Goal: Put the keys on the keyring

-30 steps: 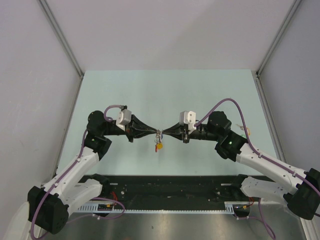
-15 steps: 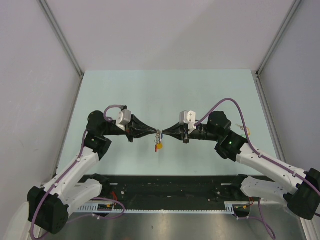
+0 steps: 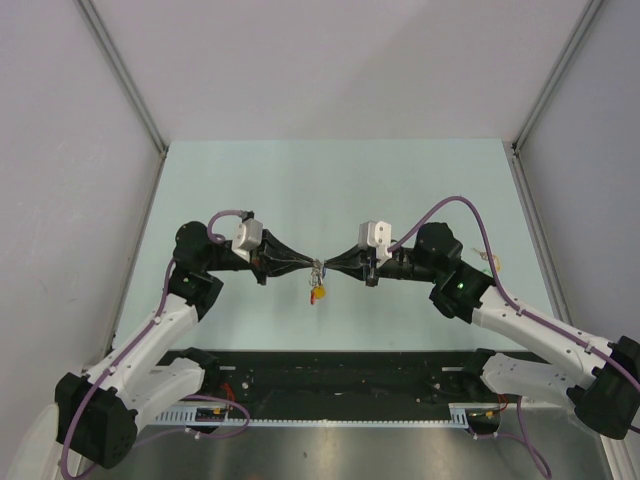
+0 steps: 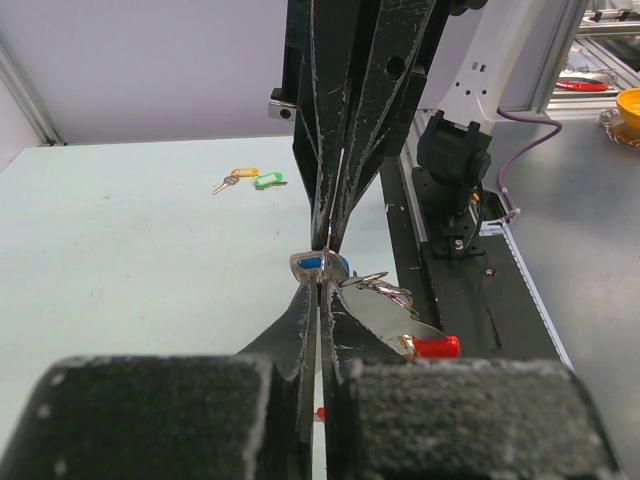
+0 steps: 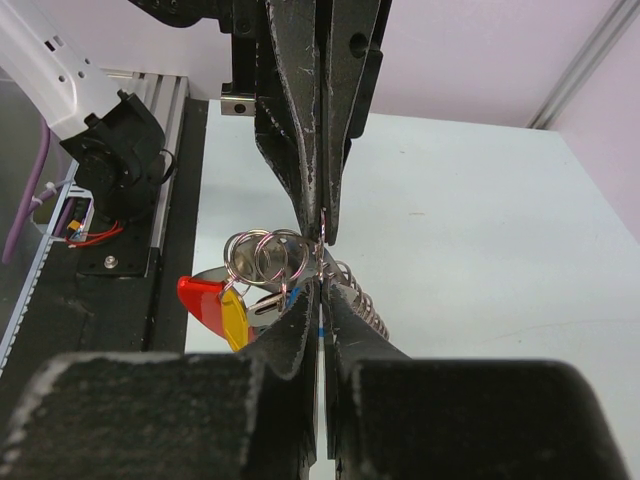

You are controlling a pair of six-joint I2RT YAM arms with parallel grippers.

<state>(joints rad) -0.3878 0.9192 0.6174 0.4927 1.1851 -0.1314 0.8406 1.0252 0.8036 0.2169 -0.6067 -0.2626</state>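
Pale table [image 3: 400, 190]; perhaps yellow bowl [image 4: 628, 103]

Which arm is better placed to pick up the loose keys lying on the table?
Probably the right. The loose keys lie beside the right arm's forearm, far from the left arm. Both the left end effector and the right end effector are shut on the key bundle, so it must release first.

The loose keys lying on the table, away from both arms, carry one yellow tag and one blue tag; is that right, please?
Not quite: the left wrist view shows the loose keys lying on the table, away from both arms, with one yellow tag and one green tag, not a blue one.
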